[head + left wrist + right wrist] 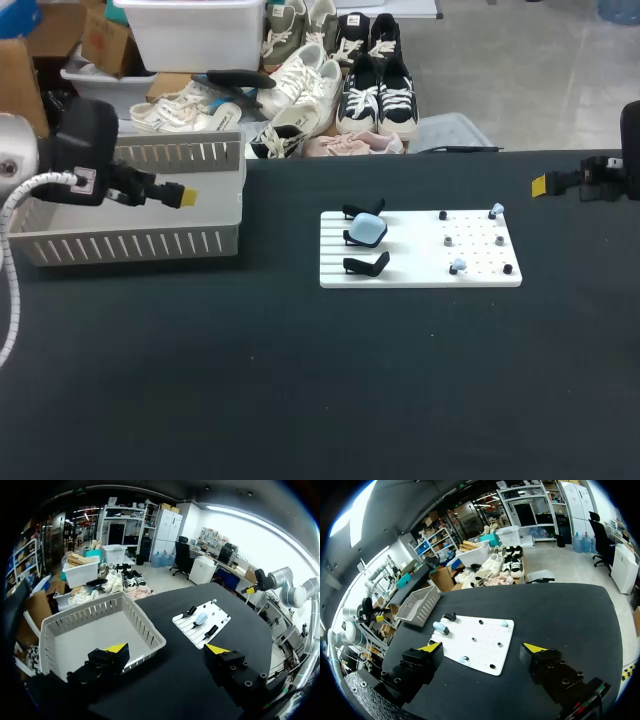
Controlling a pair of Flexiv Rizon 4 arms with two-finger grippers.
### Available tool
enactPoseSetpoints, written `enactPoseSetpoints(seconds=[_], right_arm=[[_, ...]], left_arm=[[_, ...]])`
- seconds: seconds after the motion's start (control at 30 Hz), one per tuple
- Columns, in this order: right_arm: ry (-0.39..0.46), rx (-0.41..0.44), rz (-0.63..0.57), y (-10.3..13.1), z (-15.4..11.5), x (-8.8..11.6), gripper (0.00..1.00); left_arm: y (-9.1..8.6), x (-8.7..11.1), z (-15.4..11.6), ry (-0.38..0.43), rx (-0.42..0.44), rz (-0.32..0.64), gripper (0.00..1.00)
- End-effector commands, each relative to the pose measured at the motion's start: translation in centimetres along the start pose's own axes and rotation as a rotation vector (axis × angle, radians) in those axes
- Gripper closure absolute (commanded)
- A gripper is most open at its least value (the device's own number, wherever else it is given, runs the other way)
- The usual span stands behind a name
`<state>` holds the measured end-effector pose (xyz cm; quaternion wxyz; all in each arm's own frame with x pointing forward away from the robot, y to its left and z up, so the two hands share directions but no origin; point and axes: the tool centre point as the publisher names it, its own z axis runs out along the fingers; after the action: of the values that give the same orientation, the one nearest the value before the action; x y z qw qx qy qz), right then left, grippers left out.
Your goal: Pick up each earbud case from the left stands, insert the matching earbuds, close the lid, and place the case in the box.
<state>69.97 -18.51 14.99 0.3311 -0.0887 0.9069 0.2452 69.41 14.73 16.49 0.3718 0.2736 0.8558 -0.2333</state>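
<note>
Blue earbud case (pixel 368 231) sits on the middle one of three black stands (pixel 364 265), on the left part of a white board (pixel 420 278). Board lies flat on the black table (pixel 300 390), about mid-table. Two pale blue earbuds on the board's right part: far earbud (pixel 497 210) at the far right corner, near earbud (pixel 458 265) closer to the front edge. They are well apart and neither touches the case. Small black pegs (pixel 449 240) are dotted around them. Can't tell whether the case lid is open.

White slatted basket (pixel 130 245) stands at the table's left end, well apart from the board.

Left gripper (pixel 166 650): fingers spread wide, nothing between them. In the head view it hangs over the basket's right end; in its wrist view the basket is ahead of it and partly under one finger, with the board and case further ahead.

Right gripper (pixel 481 647): fingers spread wide, holding nothing. In the head view it is at the table's far right edge, well clear of the board. In its wrist view the board lies ahead of it, and the case is at the board's far side towards the basket.
</note>
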Motion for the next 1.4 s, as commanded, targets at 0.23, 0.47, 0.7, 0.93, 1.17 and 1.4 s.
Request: enactPoseSetpoints(seconds=[0.23, 0.47, 0.7, 0.93, 1.17, 1.4], right_arm=[[0.001, -0.002, -0.001, -0.1, 0.0, 0.0, 0.00], [0.001, -0.002, -0.001, -0.1, 0.0, 0.0, 0.00], [0.001, -0.002, -0.001, -0.1, 0.0, 0.0, 0.00], [0.001, -0.002, -0.001, -0.1, 0.0, 0.0, 0.00], [0.001, -0.002, -0.001, -0.1, 0.0, 0.0, 0.00], [0.001, -0.002, -0.001, -0.1, 0.0, 0.0, 0.00]], left_arm=[[-1.2, -1.2, 2.9, 0.043, 0.336, 0.414, 0.00], [-1.2, -1.2, 2.9, 0.043, 0.336, 0.414, 0.00], [-1.2, -1.2, 2.9, 0.043, 0.336, 0.414, 0.00], [-1.8, -1.4, 3.7, 0.029, 0.334, 0.442, 0.00], [-3.5, -1.8, 8.0, -0.003, 0.374, 0.492, 0.00], [-5.2, -1.9, 12.6, -0.008, 0.434, 0.530, 0.00]])
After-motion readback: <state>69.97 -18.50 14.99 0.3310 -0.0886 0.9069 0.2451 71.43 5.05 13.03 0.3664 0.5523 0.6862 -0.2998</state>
